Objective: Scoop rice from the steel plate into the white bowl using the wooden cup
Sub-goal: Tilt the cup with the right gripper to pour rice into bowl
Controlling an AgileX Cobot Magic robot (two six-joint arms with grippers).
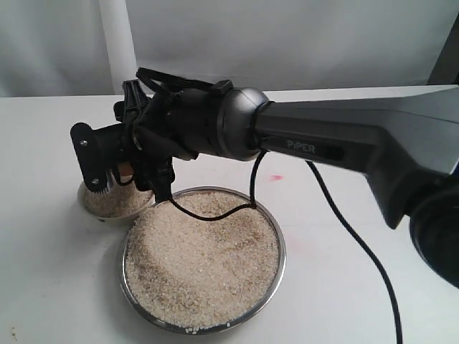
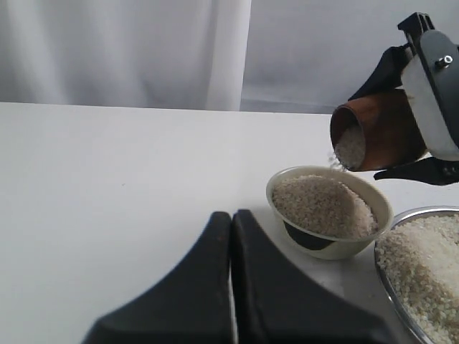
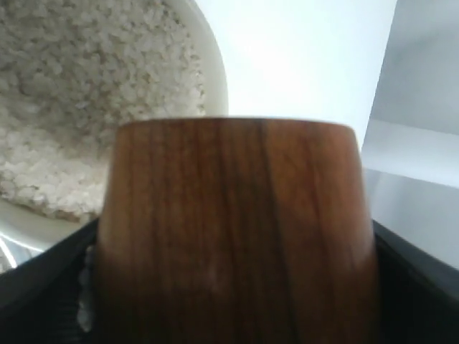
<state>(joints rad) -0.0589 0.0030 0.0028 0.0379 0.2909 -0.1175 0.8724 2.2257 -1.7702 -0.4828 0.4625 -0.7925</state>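
Note:
The wooden cup (image 2: 380, 129) lies tipped on its side above the white bowl (image 2: 297, 215), mouth down toward it, with rice (image 2: 351, 147) spilling from its lip. My right gripper (image 1: 128, 179) is shut on the cup (image 3: 237, 229), reaching across to the left of the table. The bowl (image 1: 107, 219) holds a heap of rice (image 2: 323, 204). Beside it stands the steel plate (image 1: 283, 254), filled with rice (image 1: 204, 265). My left gripper (image 2: 232, 218) is shut and empty, high over the table and short of the bowl.
The right arm (image 1: 344, 147) stretches over the table behind the plate, and its black cable (image 1: 358, 244) trails down past the plate's right side. A grey curtain (image 2: 143, 50) hangs behind the table. A few loose grains lie by the plate's front rim.

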